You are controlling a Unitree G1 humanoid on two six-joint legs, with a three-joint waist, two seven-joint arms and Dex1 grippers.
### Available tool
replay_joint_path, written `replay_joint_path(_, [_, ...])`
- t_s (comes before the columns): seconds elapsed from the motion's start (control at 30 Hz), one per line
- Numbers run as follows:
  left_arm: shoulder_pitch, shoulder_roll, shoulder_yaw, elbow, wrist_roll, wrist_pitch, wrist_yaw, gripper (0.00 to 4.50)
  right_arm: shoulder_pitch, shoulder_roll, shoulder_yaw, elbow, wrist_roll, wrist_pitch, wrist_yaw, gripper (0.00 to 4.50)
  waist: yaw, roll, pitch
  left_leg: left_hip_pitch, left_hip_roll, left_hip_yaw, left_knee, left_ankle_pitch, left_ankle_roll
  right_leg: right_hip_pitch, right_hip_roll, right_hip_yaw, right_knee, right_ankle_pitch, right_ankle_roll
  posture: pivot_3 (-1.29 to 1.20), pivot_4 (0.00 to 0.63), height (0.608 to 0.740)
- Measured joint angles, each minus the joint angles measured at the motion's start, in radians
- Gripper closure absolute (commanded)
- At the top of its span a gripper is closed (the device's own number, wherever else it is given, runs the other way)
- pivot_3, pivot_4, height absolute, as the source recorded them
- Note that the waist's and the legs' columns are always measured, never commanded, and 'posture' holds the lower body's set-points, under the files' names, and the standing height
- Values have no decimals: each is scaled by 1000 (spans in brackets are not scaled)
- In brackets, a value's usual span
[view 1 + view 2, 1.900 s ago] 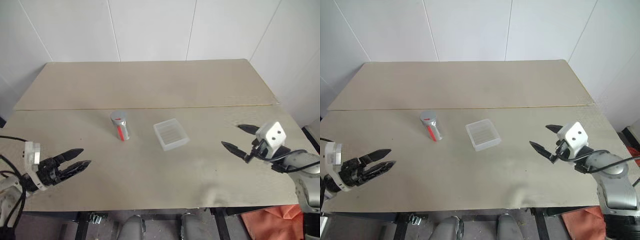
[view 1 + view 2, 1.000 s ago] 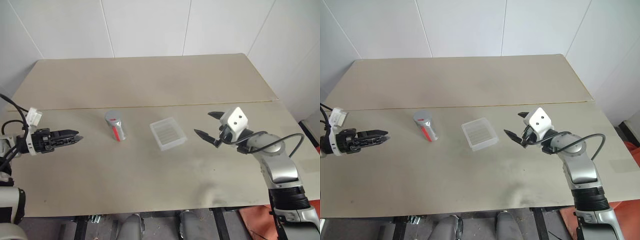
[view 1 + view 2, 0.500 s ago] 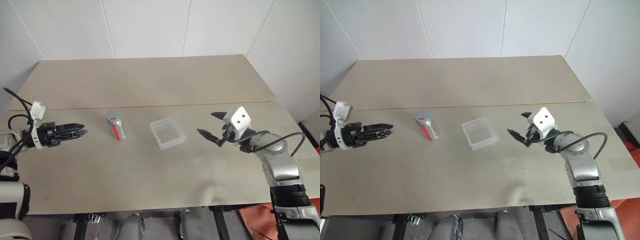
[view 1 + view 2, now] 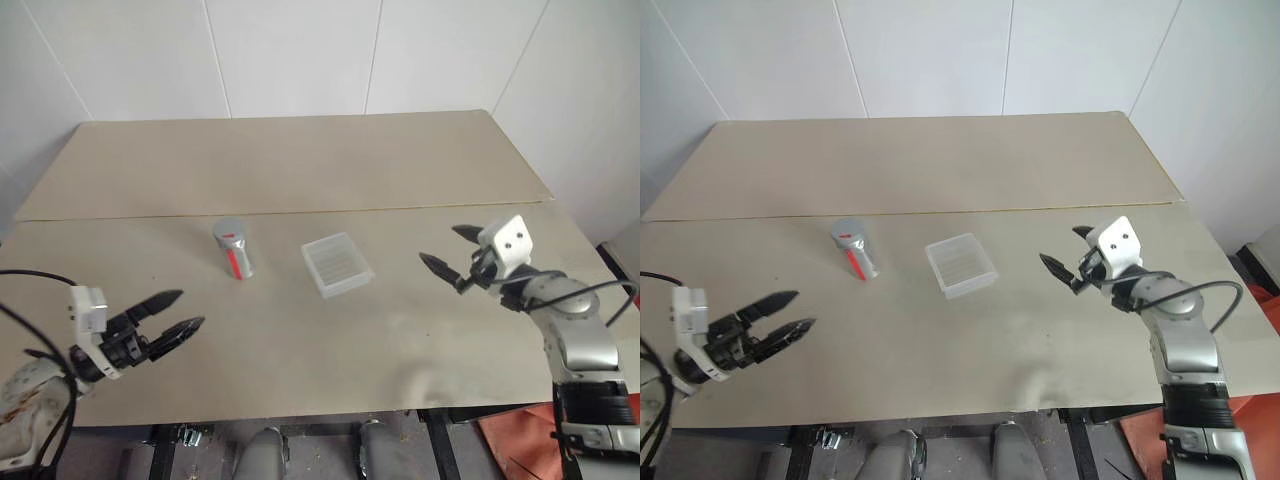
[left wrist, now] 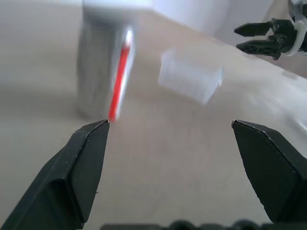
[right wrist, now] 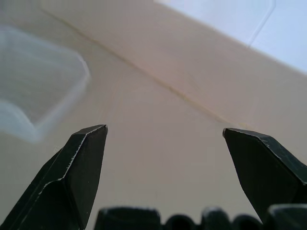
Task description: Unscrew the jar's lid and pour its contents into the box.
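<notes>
The clear jar [image 4: 235,256] with a red stripe stands upright on the table, left of centre, with its grey lid [image 4: 230,231] on. I cannot make out its contents. The shallow translucent box [image 4: 337,264] sits just to its right. My left gripper [image 4: 188,309] hovers open and empty near the table's front left, pointing toward the jar [image 5: 103,72] and well short of it. My right gripper [image 4: 440,245] is open and empty, to the right of the box [image 6: 38,91] and facing it. The left wrist view also catches the right gripper [image 5: 236,38] beyond the box [image 5: 190,76].
The tan table [image 4: 300,160] has a seam running across it behind the jar and box. White walls close in at the back and right. An orange thing [image 4: 520,440] lies on the floor beyond the front right corner.
My left gripper has pulled back from beside the jar toward the table's front left edge and rolled, so its fingers now show spread. My right gripper has drifted right, away from the box.
</notes>
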Motion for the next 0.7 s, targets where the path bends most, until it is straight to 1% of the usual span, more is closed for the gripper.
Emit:
replay_joint_path(0.07, [30, -63, 7, -61, 3, -5, 63, 42, 12, 20, 0, -42, 2, 23, -24, 0, 3, 1, 1, 7, 2, 0, -1, 1, 1, 10, 3, -1, -7, 0, 5, 0, 150, 740])
replay_joint_path(0.17, [77, -143, -13, -132, 35, -12, 149, 42, 57, 31, -1, -112, 17, 56, -47, 0, 5, 0, 1, 7, 2, 0, 0, 1, 0, 10, 3, 0, -8, 2, 7, 0, 150, 740])
replay_joint_path(0.23, [81, -233, -46, -185, 98, -43, 258, 42, 88, 48, -2, -154, 24, 86, -73, 0, 8, 0, 1, 6, 2, 1, 0, 1, -1, 10, 3, 2, -8, 4, 6, 0, 150, 740])
replay_joint_path(0.3, [71, -304, -83, -209, 168, -68, 360, 42, 104, 59, -1, -189, 31, 111, -90, 0, 9, 0, 1, 6, 1, 1, 0, 2, -1, 10, 3, 2, -8, 7, 1, 0, 150, 740])
replay_joint_path(0.4, [41, -390, -141, -239, 261, -81, 505, 42, 115, 65, -1, -254, 37, 144, -110, 0, 10, 0, 1, 6, 1, 1, 0, 2, -1, 9, 4, 3, -9, 7, 1, 0, 150, 740])
replay_joint_path(0.57, [-26, -460, -250, -248, 385, -89, 647, 42, 128, 74, 2, -331, 58, 208, -128, 0, 10, -1, 1, 5, 1, 1, 0, 1, -1, 9, 5, 3, -11, 8, 2, 0, 150, 740])
replay_joint_path(0.7, [-93, -504, -300, -182, 476, -129, 729, 42, 137, 58, 4, -400, 79, 264, -130, 0, 10, -1, 1, 4, 1, 1, 0, 1, -1, 8, 5, 3, -12, 8, 2, 0, 150, 740])
